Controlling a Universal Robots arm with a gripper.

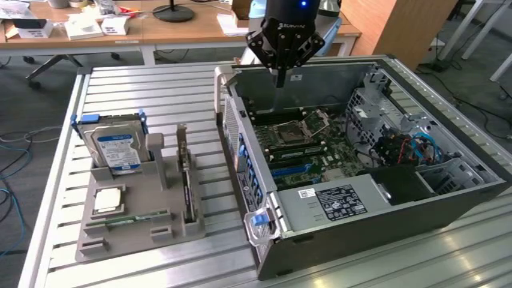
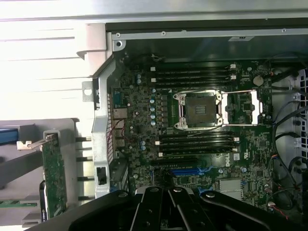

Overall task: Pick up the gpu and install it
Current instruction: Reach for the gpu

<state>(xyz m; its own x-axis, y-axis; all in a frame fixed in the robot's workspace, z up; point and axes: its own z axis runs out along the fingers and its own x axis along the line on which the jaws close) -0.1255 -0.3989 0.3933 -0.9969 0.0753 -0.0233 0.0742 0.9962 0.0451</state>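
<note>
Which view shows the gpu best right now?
Exterior view: the gpu stands on edge in the grey holder, full length visible, away from the gripper. The wrist view shows its board face and bracket, with one end hidden behind the gripper's body.

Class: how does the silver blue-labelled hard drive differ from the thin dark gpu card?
The silver hard drive is a thick box, the dark gpu card a slim board. The drive has blue side rails, the card a silver bracket. Both stand in the grey rack.
</note>
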